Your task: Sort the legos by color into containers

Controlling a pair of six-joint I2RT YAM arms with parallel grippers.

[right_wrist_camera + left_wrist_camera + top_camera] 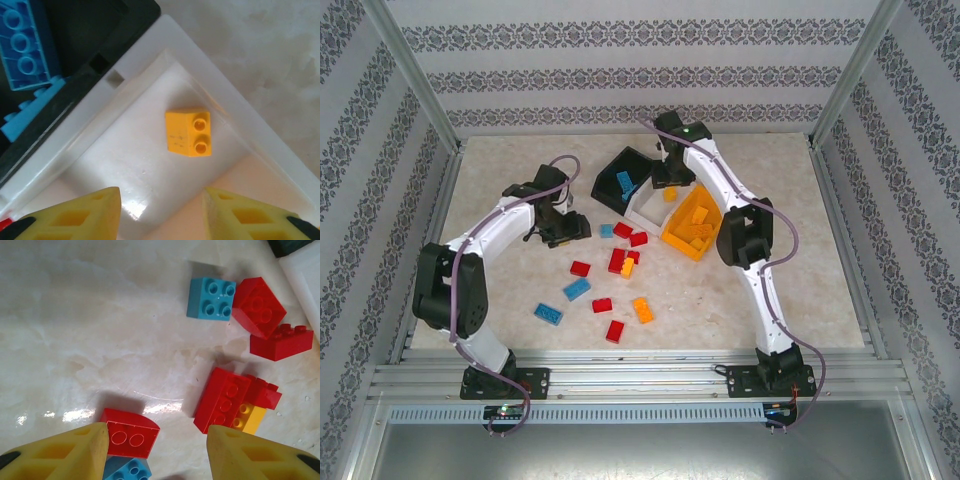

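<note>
Red, blue and orange-yellow legos lie scattered mid-table, among them a blue one (577, 289) and a red one (615, 331). My left gripper (565, 228) hovers open just left of the cluster. In the left wrist view its jaws (157, 455) stand wide apart over bare table, a curved red brick (129, 432) by the left finger and a long red brick (222, 399) by the right. My right gripper (668, 180) hangs open (160, 210) over the white bin (150, 55), where one orange-yellow brick (189, 132) lies. The black bin (625, 172) holds blue bricks (22, 45). The orange bin (695, 225) holds orange-yellow bricks.
Further bricks near the left gripper: a blue square one (211, 298), two red ones (259, 306) (281, 342), a yellow one (250, 417). Metal frame posts and patterned walls enclose the table. Bare table lies left and right of the pile.
</note>
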